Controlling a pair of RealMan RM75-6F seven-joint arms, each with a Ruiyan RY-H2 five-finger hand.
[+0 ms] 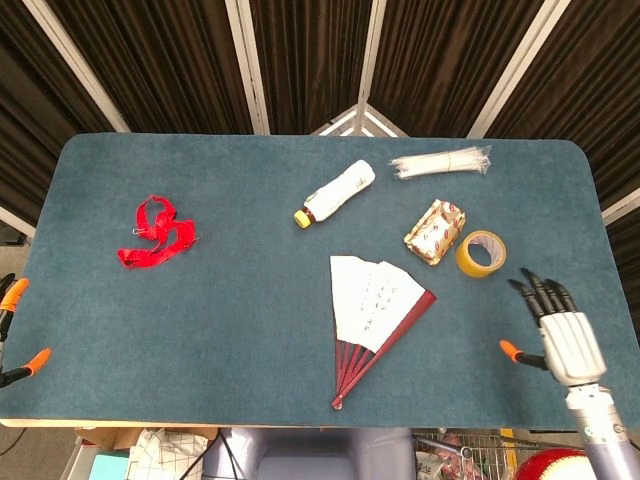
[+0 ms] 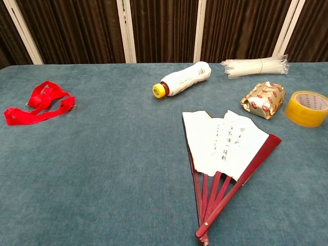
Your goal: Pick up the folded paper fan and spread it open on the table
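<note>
Fan half-spread on the felt, my hands off it.

The paper fan lies near the table's front edge, white written panels partly fanned, dark red slats meeting at a pivot nearest me. My right hand hovers well right of the fan, fingers apart, holding nothing. My left hand is cut off at the frame's edge far left of the fan; its fingers are spread open. Behind the fan lies a white plastic bottle with a yellow cap; right of that, a crinkled foil packet, a yellow tape roll and a clear bundle. A red ribbon sits far left. Dark pleated curtains back the blue-grey surface.
</note>
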